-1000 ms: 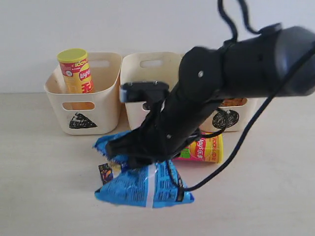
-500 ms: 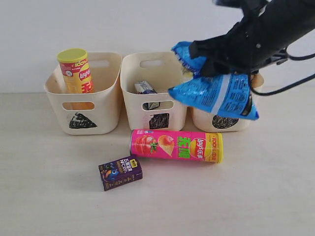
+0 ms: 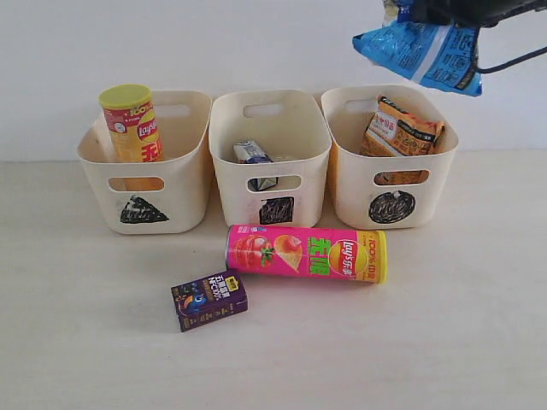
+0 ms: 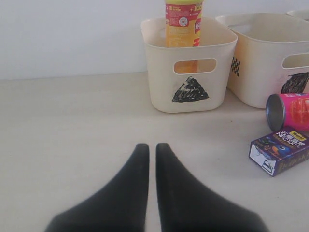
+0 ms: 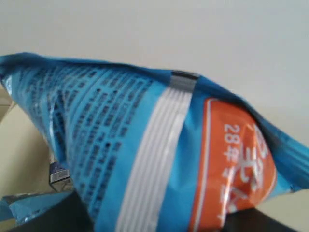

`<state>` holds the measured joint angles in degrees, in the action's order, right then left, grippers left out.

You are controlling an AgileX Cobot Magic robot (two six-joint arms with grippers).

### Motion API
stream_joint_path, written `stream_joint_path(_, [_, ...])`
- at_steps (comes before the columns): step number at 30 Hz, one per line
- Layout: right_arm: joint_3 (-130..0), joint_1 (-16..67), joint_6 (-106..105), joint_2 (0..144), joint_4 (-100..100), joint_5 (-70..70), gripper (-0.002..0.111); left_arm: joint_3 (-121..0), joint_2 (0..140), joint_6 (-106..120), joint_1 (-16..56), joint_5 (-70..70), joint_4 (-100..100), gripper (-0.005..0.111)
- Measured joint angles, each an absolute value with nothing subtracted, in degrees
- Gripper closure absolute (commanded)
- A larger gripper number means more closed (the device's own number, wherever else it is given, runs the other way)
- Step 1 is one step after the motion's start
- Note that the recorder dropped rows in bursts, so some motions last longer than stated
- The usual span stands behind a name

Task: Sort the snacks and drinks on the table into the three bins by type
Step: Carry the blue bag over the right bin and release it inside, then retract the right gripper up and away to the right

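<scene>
Right hand is gripping blue bag, hanging it high above circle bin. Left hand is sitting clenched, empty, over worktop.

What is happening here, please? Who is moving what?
The robot is sorting snacks and drinks into three bins. Its right jaws hold a blue bag in the air, seemingly above the circle bin, where an orange bag already lies. A yellow tube stands in the triangle bin and a white carton lies in the square bin. A pink tube and a purple carton wait on the table. The left jaws are shut and empty.
</scene>
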<state>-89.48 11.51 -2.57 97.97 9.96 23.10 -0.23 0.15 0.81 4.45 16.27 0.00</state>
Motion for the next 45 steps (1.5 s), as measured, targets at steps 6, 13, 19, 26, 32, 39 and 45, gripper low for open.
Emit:
stream_joint_path(6, [-97.2, 11.4, -4.1, 110.1, 9.9, 22.3, 0.106, -0.2, 0.2, 0.8, 4.5, 16.3, 0.0, 0.103])
stream_joint_path(13, [-103.6, 11.4, -4.2, 120.5, 9.8, 21.8, 0.105, -0.2, 0.2, 0.8, 4.5, 16.3, 0.0, 0.103])
stream_joint_path(19, [-106.4, 11.4, -4.2, 124.4, 9.7, 21.8, 0.065, -0.2, 0.2, 0.8, 4.5, 16.3, 0.0, 0.103])
stream_joint_path(26, [-106.8, 11.4, -4.3, 124.8, 9.7, 20.6, 0.032, -0.2, 0.2, 0.8, 4.5, 16.3, 0.0, 0.103])
stream_joint_path(32, [-106.8, 11.4, -4.3, 122.6, 9.7, 21.5, 0.069, -0.2, 0.2, 0.8, 4.5, 16.3, 0.0, 0.103])
stream_joint_path(39, [-107.1, 11.4, -4.3, 116.0, 7.8, 30.6, 0.108, -0.2, 0.2, 0.8, 4.5, 16.3, 0.0, 0.103])
stream_joint_path(45, [-107.2, 11.4, -4.5, 113.4, 5.6, 43.3, 0.108, -0.2, 0.2, 0.8, 4.5, 16.3, 0.0, 0.103])
